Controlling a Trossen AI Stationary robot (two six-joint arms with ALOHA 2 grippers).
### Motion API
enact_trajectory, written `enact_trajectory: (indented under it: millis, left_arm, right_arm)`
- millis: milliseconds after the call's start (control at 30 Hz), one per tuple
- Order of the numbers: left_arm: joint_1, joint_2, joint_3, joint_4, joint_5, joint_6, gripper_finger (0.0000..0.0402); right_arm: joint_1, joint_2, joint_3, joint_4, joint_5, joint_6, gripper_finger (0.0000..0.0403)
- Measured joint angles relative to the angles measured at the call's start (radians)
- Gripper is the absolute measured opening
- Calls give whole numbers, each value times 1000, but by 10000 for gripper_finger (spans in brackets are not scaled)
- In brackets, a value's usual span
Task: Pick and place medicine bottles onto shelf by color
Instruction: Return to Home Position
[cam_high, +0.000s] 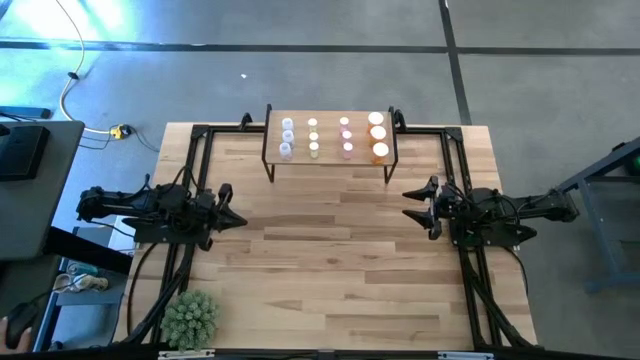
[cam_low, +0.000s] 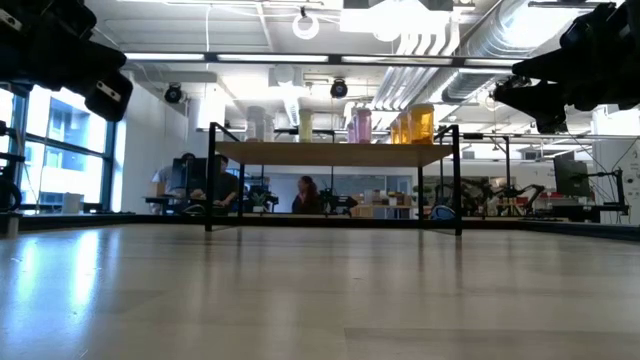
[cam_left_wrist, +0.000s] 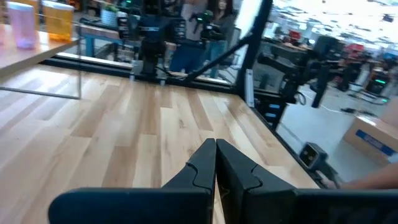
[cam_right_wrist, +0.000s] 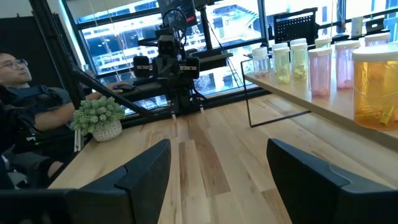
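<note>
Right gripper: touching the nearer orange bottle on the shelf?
Apart. The high view shows the right gripper, open, over bare tabletop, a clear stretch of wood between it and the nearer orange bottle on the shelf.

Floor (cam_high: 300, 80): grey concrete, crossed by dark straight lines (cam_high: 300, 46); a yellow cable (cam_high: 68, 85) lies on it at far left. Surface (cam_high: 330, 260): pale wood planks, with a small potted plant (cam_high: 190, 318) at one left-hand corner. A dark desk (cam_high: 35, 190) stands beside its left edge. Ceiling open, with white ducts (cam_low: 470, 50) and round lamps (cam_low: 305, 25). Tall windows (cam_low: 40, 150) admit daylight. People (cam_low: 305, 195) sit at desks in the far room. A cardboard box (cam_left_wrist: 373, 140) stands beyond the surface.
</note>
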Motion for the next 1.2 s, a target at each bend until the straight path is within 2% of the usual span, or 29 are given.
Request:
enact_trajectory:
  millis: [133, 1200]
  left_arm:
    - [-1, 0, 0, 0, 56, -1, 0]
    - [-1, 0, 1, -1, 42, -1, 0]
  right_arm:
    - [0, 0, 0, 0, 0, 0, 257]
    - [0, 0, 0, 0, 0, 0, 257]
